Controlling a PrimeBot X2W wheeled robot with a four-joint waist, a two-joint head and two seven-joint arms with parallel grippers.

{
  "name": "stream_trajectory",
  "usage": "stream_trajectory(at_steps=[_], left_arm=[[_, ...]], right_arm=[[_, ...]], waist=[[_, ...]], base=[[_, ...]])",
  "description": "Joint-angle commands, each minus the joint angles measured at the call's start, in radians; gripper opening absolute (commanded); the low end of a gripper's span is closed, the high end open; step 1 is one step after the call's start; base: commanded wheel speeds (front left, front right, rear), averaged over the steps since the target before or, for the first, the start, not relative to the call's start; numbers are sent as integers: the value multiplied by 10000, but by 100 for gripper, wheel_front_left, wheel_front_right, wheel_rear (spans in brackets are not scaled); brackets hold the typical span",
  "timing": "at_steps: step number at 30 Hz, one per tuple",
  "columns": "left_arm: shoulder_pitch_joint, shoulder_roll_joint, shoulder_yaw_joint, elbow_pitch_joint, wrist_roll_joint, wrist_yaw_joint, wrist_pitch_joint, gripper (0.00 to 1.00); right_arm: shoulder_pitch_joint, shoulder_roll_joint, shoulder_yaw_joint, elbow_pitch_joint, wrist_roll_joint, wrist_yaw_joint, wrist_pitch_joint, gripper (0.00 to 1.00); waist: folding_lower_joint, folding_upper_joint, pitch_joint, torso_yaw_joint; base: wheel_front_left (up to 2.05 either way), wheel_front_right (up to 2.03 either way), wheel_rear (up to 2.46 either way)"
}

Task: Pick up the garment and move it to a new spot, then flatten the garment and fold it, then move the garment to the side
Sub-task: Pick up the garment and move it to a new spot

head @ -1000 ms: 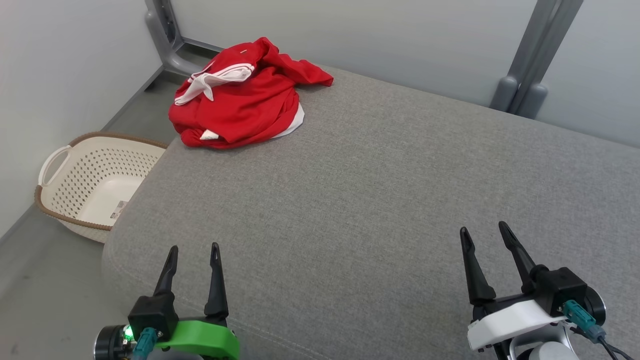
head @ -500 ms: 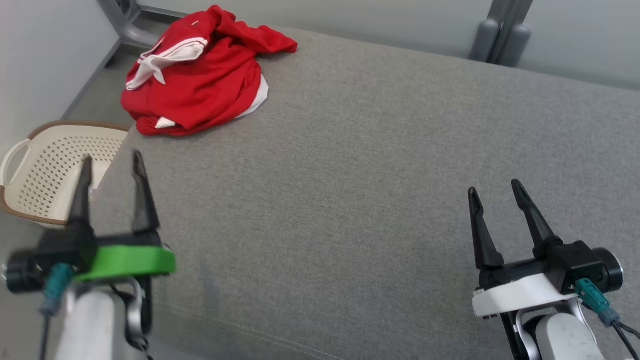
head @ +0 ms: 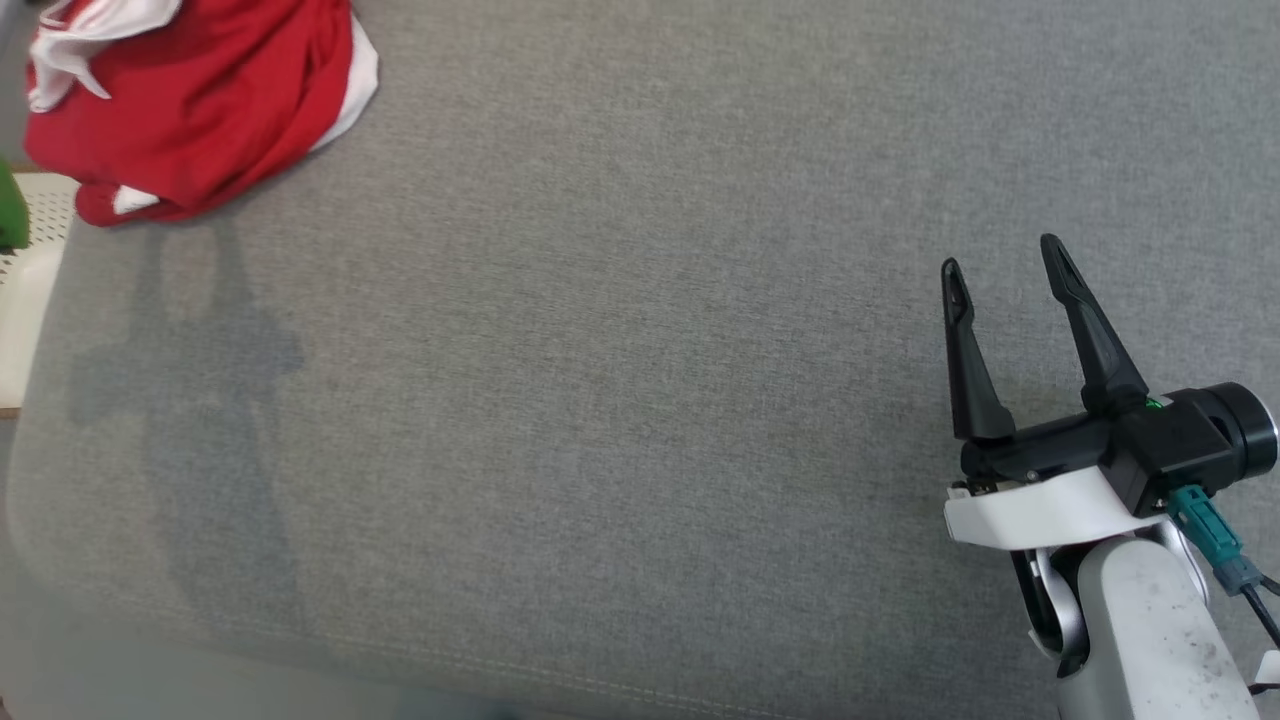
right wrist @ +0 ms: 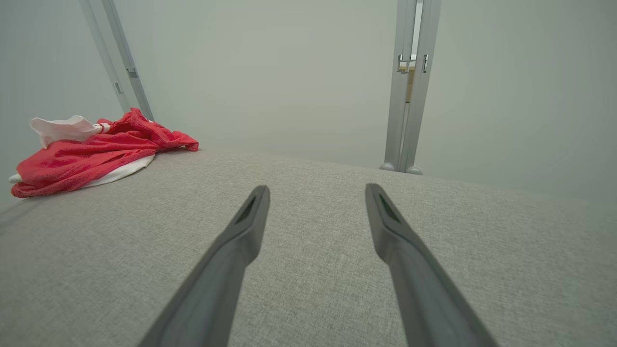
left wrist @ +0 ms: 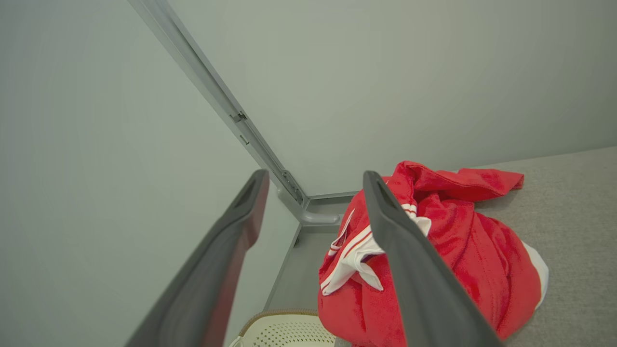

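The head camera is tipping down, and the left gripper is reaching toward the garment, no longer resting low as it was a second ago. Its fingers are standing wide and empty, with the heap mostly to their right. The pick-up looks to be only beginning. The right gripper is hovering over the cushion, well apart, fingers wide and holding nothing. The garment is lying crumpled at the cushion's far left corner, by the perforated basket. It is soft red cloth with white trim, bunched in loose folds on coarse grey weave.
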Motion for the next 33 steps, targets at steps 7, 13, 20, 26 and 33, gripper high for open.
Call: stream_trajectory(at_steps=[7, 13, 20, 26, 33], left_arm=[[-1224, 547, -364, 2081, -208, -290, 1068, 100], [-1798, 857, -869, 2855, 0, -355, 853, 100], [-2412, 1060, -1043, 3503, 216, 58, 386, 80], [-2687, 916, -952, 3849, -28, 189, -202, 0], [-2964, 1042, -1046, 3933, -83, 126, -687, 0]], right_arm=[[-411, -39, -54, -295, -189, -3, -30, 100], [-471, -41, -51, -386, -154, -3, -28, 100], [-402, -55, 79, -231, 35, -9, -5, 100], [-395, -56, 44, -115, 167, -9, -5, 100], [-383, -44, 154, -53, 411, -9, -8, 100]], waist=[[-1, 0, 2271, -1250], [-1, 0, 2593, -1340], [-1, 0, 2647, -1481], [-1, 0, 2441, -1535], [-1, 0, 1793, -1492]], base=[[0, 0, 0], [0, 0, 0], [0, 0, 0], [0, 0, 0], [0, 0, 0]])
